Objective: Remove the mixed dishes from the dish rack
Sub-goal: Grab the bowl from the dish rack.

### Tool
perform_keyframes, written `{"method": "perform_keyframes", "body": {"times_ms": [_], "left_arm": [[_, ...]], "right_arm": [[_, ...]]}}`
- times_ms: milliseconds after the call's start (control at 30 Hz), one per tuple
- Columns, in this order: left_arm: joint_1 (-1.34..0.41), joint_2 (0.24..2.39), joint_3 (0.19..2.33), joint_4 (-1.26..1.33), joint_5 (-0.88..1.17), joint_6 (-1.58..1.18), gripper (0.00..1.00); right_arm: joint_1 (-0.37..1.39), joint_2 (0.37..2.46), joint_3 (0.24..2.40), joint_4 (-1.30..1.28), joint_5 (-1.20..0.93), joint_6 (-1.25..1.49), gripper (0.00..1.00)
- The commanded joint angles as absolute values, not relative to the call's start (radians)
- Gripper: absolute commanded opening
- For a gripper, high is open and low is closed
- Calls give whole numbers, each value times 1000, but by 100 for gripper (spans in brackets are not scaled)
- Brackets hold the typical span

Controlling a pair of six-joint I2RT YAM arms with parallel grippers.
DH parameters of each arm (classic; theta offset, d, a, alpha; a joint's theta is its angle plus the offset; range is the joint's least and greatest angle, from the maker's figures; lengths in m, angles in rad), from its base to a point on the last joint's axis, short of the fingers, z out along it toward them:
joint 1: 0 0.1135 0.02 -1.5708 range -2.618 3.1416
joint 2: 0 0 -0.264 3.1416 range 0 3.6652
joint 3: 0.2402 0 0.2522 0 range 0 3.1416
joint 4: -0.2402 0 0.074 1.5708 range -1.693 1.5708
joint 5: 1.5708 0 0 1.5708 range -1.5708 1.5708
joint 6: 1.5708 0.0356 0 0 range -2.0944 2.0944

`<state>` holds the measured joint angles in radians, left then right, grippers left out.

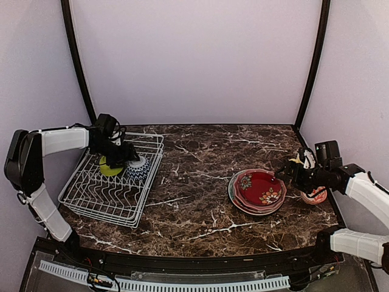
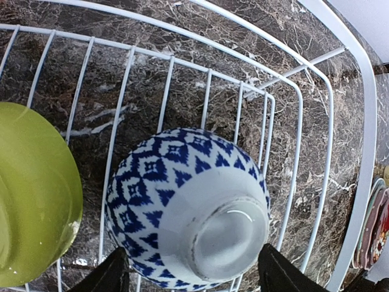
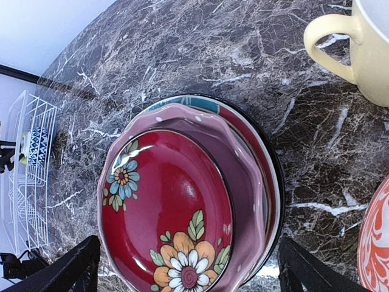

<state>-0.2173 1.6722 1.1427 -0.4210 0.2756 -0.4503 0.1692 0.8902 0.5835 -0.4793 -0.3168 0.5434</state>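
The white wire dish rack (image 1: 103, 198) sits at the left and holds two upside-down bowls: a blue-white patterned bowl (image 2: 182, 194) and a lime-green bowl (image 2: 33, 194) beside it. My left gripper (image 1: 130, 159) is low over the rack, its jaws open and straddling the blue-white bowl (image 1: 138, 168), with one black fingertip (image 2: 112, 275) close on each side. At the right, a dark red floral plate (image 3: 170, 213) tops a stack of plates (image 1: 258, 190). My right gripper (image 3: 191, 274) hovers open just above that stack, holding nothing.
A pale yellow mug (image 3: 364, 48) stands behind the plate stack, and a red-white patterned bowl (image 3: 375, 243) stands to the stack's right. The rack's raised wire rim (image 2: 364, 152) runs close along the blue-white bowl. Purple walls enclose the dark marble table (image 1: 200, 152).
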Motion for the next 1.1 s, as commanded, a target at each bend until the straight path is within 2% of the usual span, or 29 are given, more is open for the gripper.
{"method": "perform_keyframes", "body": {"times_ms": [0,133,733,1067], "left_arm": [[-202,1646,1126,-409,240,-455,71],[-201,1676,1131,-407,253,-444,70],[-201,1745,1064,-317,372,-474,86],[-201,1790,1071,-342,358,-543,92]], "right_arm": [[164,890,599,-469,-319,546,99],[165,881,594,-470,-320,548,99],[166,876,571,-443,-337,568,99],[165,864,560,-443,-334,569,99]]}}
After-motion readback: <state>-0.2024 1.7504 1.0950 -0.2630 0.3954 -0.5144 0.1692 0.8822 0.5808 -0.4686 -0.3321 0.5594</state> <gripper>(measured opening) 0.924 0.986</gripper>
